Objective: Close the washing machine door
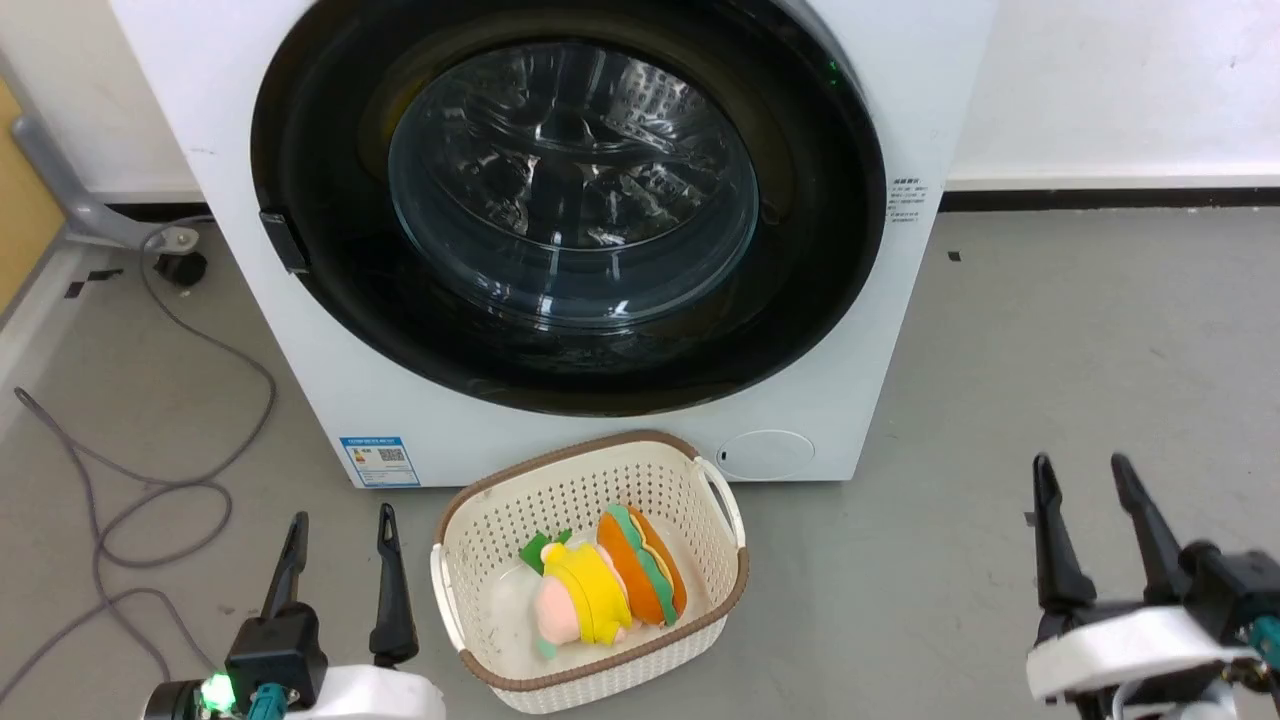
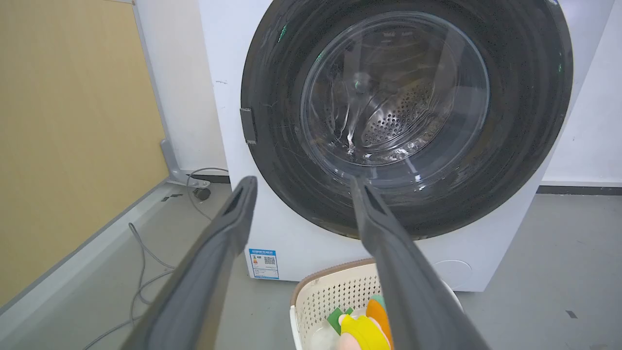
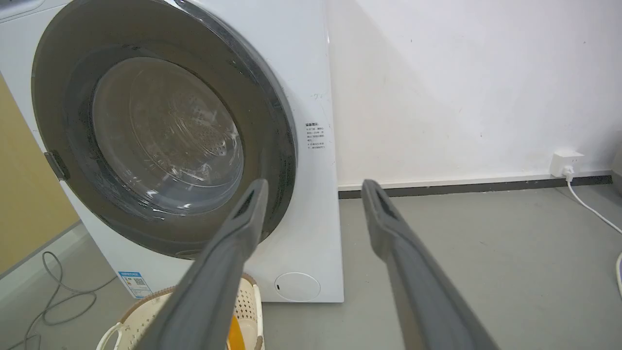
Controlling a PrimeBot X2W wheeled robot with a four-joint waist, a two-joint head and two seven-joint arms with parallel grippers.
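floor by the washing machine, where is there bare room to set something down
Bare floor lies right of the washing machine, between it, the wall and the right gripper. Crowded: the basket in front, cable loops at left.

Glossy black door (image 1: 330,250) shut flush on white washing machine (image 1: 900,120)

I count one washing machine (image 1: 920,120), one door (image 1: 330,280), one basket (image 1: 570,495), two plush toys (image 1: 590,590) — and my two hands: left hand (image 1: 342,512), right hand (image 1: 1080,460).

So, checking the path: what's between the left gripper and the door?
In the head view, bare floor, then the washer and its white front with a sticker.
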